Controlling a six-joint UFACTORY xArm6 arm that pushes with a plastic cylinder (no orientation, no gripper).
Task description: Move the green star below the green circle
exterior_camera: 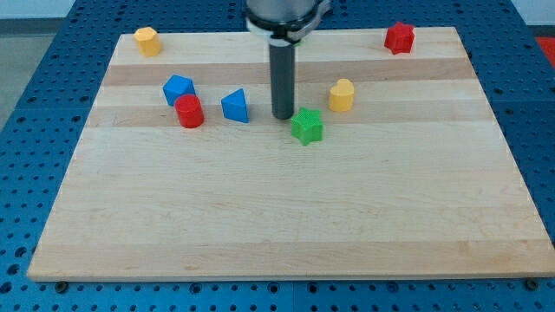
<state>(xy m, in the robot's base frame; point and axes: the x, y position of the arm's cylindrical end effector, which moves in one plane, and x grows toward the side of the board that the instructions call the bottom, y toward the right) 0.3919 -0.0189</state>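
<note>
The green star (306,126) lies on the wooden board (286,217), a little above its middle. My tip (283,117) stands just to the upper left of the star, very close to it or touching it. No green circle shows in this view; the rod and the arm's body at the view's top hide part of the board behind them.
A blue triangle (235,106) lies left of my tip. A red cylinder (189,112) and a blue block (178,88) sit further left. A yellow block (342,94) lies right of the rod. Another yellow block (146,40) is top left, a red block (399,37) top right.
</note>
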